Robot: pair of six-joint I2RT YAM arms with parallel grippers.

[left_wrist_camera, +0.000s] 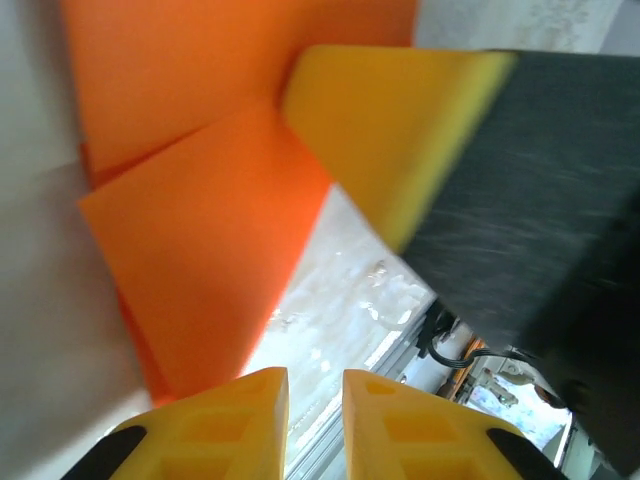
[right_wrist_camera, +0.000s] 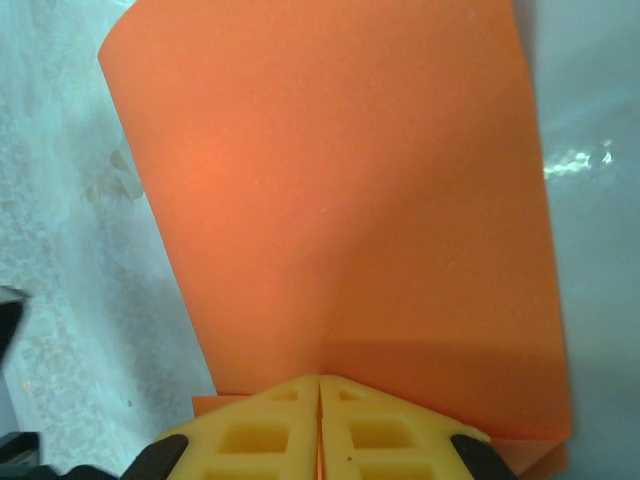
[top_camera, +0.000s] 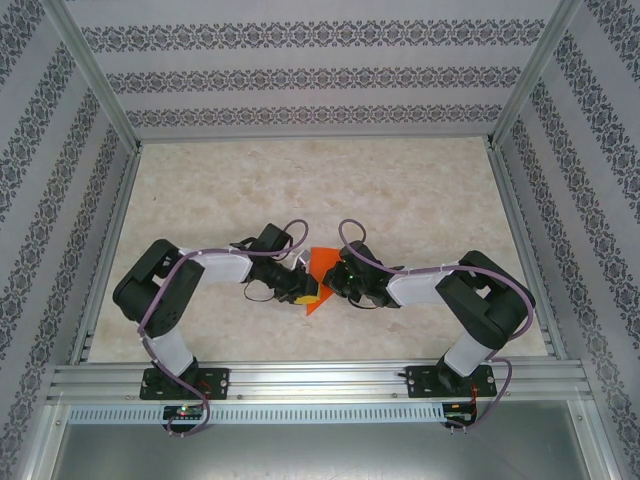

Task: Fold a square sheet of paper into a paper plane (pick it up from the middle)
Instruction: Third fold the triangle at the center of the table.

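Yellow-fingered right gripper (right_wrist_camera: 319, 385), clamped on the partly folded bright orange square sheet of paper (right_wrist_camera: 340, 220) just six o'clock of the middle of the pale table (top_camera: 400, 200), should hold firm while the left gripper (left_wrist_camera: 315, 385) at nine o'clock, jaws slightly apart and empty, takes the crease squarely.

Paper (top_camera: 318, 275): bright orange, thin, plain, unmarked. Partly folded and not a flat square. From above it is a small angular shape, with one point toward the near edge. It sits at mid-width of the table, in the near half.

Left wrist view: two straight-edged layers overlap, one flap set at an angle across the other.

Right wrist view: a smooth panel, slightly curved, narrowing toward its lower edge. That edge is pinched in the right gripper (right_wrist_camera: 318, 390), and a second layer peeks out beneath it. Cannot tell whether the paper touches the table.
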